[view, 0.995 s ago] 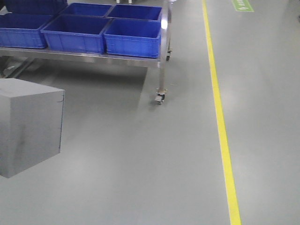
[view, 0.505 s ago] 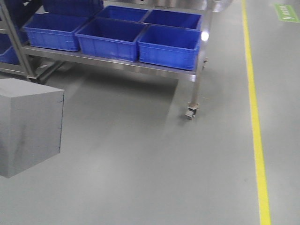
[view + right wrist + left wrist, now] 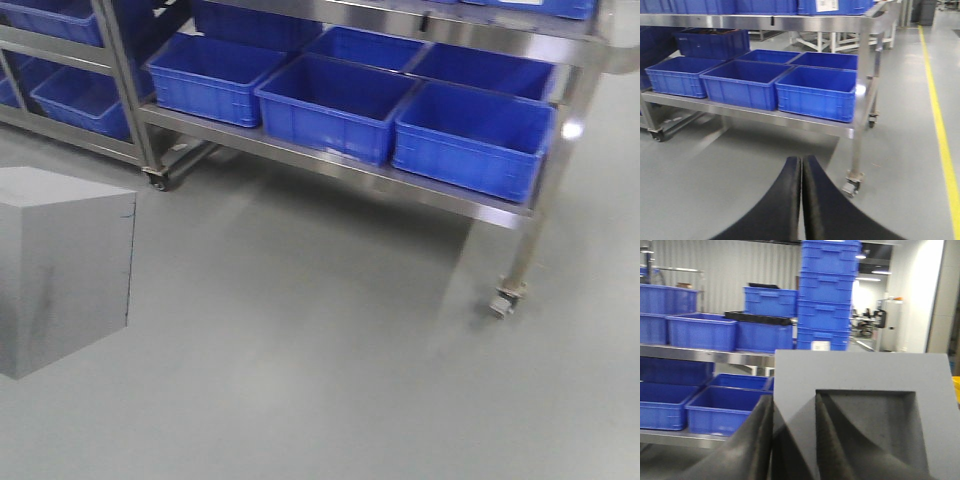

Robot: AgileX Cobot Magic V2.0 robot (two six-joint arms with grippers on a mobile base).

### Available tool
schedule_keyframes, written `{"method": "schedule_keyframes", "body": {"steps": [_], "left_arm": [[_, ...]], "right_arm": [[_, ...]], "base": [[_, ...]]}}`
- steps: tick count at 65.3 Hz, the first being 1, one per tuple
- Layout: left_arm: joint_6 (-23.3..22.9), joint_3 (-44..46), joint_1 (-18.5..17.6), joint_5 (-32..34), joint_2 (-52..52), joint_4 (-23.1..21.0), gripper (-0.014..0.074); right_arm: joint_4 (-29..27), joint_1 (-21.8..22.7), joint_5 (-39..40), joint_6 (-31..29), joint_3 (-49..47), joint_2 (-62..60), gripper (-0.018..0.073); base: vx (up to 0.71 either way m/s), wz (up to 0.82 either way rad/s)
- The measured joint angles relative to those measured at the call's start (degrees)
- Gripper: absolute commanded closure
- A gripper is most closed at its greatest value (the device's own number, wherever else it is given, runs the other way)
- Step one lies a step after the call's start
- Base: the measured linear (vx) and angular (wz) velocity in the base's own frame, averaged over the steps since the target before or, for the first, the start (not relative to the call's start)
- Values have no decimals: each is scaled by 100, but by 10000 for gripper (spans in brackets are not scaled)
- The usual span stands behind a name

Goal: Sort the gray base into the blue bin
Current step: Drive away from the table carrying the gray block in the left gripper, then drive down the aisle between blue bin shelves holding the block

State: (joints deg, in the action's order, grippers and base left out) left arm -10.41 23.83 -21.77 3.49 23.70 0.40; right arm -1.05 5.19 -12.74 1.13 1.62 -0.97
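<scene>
Through the left wrist camera I saw the gray base (image 3: 860,372) in the lower right of the view. It was matte and light gray, with flat faces and a shallow square recess whose floor looked darker. The left gripper (image 3: 792,402) was clamped on its wall, one finger (image 3: 757,440) outside the edge and the other inside the recess. In the front view the block sat at the frame's left, well apart from the blue bin (image 3: 465,165) on the steel cart's (image 3: 450,198) lower shelf. The right gripper (image 3: 801,165) was closed on nothing, its fingertips touching.
</scene>
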Motion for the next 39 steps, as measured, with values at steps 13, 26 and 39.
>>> {"method": "schedule_keyframes", "body": {"steps": [13, 26, 39], "left_arm": [[0, 0, 0, 0, 0, 0, 603], [0, 0, 0, 0, 0, 0, 603], [0, 0, 0, 0, 0, 0, 603]], "right_arm": [[0, 0, 0, 0, 0, 0, 564], [0, 0, 0, 0, 0, 0, 564], [0, 0, 0, 0, 0, 0, 564]], "base": [[39, 34], [39, 43], [38, 53]]}}
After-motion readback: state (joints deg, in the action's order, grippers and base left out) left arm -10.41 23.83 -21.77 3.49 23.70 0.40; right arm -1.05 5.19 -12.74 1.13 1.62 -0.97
